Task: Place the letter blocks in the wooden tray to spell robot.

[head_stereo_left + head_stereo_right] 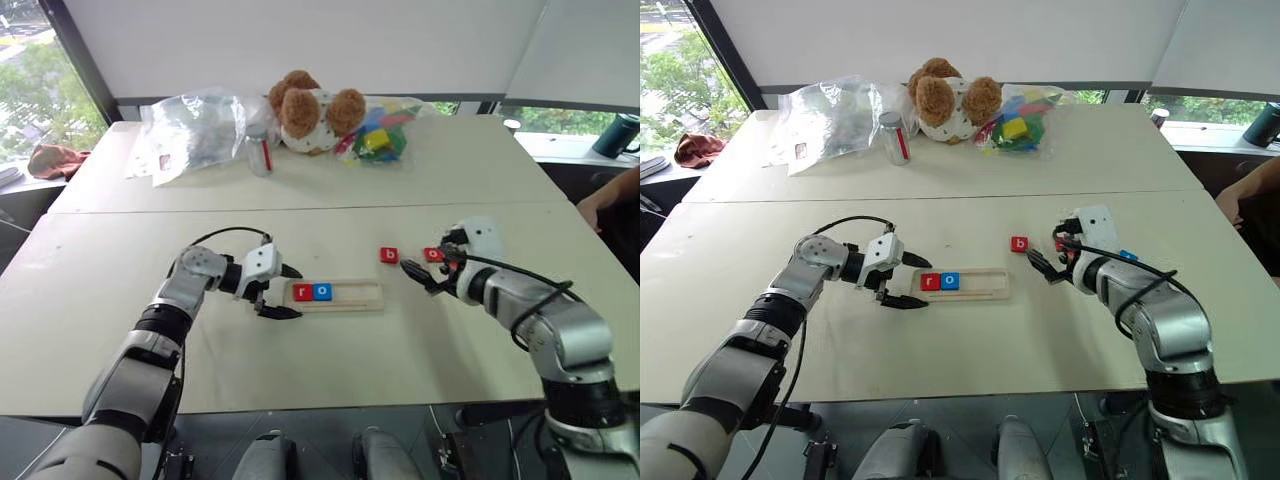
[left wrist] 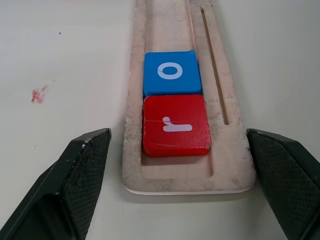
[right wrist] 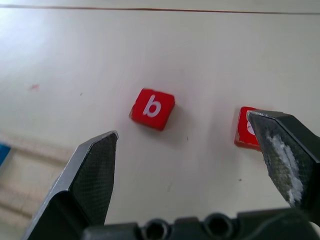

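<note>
The wooden tray (image 1: 360, 294) lies at mid-table with a red "r" block (image 1: 303, 292) and a blue "o" block (image 1: 322, 292) side by side at its left end. My left gripper (image 1: 298, 292) is open at that end, one finger on each side of the tray and nothing held; the left wrist view shows the "r" (image 2: 175, 125) and "o" (image 2: 172, 72) seated in the groove. A red "b" block (image 1: 389, 255) and a red "o" block (image 1: 433, 254) lie right of the tray. My right gripper (image 3: 183, 126) hovers open just in front of them. A blue block (image 1: 1127, 255) peeks out past my right forearm.
At the table's far side sit a teddy bear (image 1: 312, 108), a clear plastic bag (image 1: 195, 130), a bag of coloured toy blocks (image 1: 378, 135) and a small can (image 1: 260, 150). A person's hand (image 1: 610, 195) rests at the right edge.
</note>
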{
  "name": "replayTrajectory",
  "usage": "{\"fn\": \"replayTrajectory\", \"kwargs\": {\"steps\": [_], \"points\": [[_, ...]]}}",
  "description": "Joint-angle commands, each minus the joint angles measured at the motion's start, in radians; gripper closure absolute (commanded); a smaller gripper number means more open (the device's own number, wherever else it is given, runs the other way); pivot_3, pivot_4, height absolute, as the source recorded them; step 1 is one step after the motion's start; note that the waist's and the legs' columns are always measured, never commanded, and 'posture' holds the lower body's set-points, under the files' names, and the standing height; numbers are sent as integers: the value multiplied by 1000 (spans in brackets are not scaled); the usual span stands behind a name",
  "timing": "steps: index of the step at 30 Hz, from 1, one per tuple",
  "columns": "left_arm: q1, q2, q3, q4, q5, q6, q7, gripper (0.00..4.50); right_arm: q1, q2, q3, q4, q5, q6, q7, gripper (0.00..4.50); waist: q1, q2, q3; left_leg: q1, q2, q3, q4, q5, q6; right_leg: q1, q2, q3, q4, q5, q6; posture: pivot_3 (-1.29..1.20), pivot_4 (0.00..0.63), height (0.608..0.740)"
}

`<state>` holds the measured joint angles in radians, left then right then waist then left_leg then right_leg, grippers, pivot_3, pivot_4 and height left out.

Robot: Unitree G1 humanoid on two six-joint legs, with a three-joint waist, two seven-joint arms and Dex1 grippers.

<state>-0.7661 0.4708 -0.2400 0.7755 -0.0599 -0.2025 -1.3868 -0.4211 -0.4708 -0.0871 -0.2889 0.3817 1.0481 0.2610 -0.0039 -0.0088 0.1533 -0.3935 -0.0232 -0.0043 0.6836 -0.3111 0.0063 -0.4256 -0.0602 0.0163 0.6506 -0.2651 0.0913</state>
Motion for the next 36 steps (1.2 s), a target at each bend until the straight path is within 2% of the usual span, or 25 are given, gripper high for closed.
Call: {"fn": "replayTrajectory", "kwargs": {"steps": [1, 8, 14, 19, 22, 27, 32, 36], "points": [[19, 74, 66, -109, -47, 56, -14, 57, -66, 81, 8, 17, -14, 43, -68, 0, -11, 0, 0, 0, 0, 0, 0, 0, 0, -1, 0, 0, 1, 0, 0, 0, 150, 740], [156, 283, 177, -503, -158, 336, -25, 57, -140, 227, 14, 113, -58, 109, -174, 0, -14, 1, 0, -1, 1, -1, -2, 0, 0, -3, -1, 1, 2, 0, 0, 0, 150, 740], [247, 320, 257, -738, -228, 502, 93, 57, -156, 264, 45, 206, -107, 82, -200, 0, -8, 1, 0, -1, -1, -1, -1, 0, 0, -1, -2, 1, 1, 0, 0, 0, 150, 740], [319, 322, 284, -850, -256, 569, 167, 57, -182, 288, 63, 321, -162, 5, -231, 0, -16, 1, 0, 0, -1, -1, -1, 0, -1, -1, -2, 1, 1, 0, 0, 0, 150, 740], [344, 323, 289, -878, -261, 581, 198, 0, -188, 295, 77, 353, -188, -37, -236, 875, -16, 0, 0, 1, 0, -1, -1, 1, -1, 0, -2, 1, 2, 0, 0, 0, 150, 740], [354, 324, 287, -909, -274, 593, 223, 0, -184, 297, 86, 362, -220, -56, -232, 3373, -17, 0, 0, 1, 0, -1, -1, 1, -1, 0, -2, 1, 2, 0, 0, 0, 150, 740], [329, 305, 255, -891, -281, 582, 221, 0, -171, 264, 101, 300, -253, -65, -224, 3376, -17, 0, 0, 2, 0, -1, -1, 1, -1, 0, -2, 1, 2, 0, 0, 0, 150, 740], [305, 284, 197, -883, -282, 568, 182, 0, -95, 183, 84, 9, -246, 63, -197, 3376, -4, 2, 1, 0, -1, -1, -1, 1, -1, 0, -2, 1, 1, 0, 0, 0, 150, 740]]}}
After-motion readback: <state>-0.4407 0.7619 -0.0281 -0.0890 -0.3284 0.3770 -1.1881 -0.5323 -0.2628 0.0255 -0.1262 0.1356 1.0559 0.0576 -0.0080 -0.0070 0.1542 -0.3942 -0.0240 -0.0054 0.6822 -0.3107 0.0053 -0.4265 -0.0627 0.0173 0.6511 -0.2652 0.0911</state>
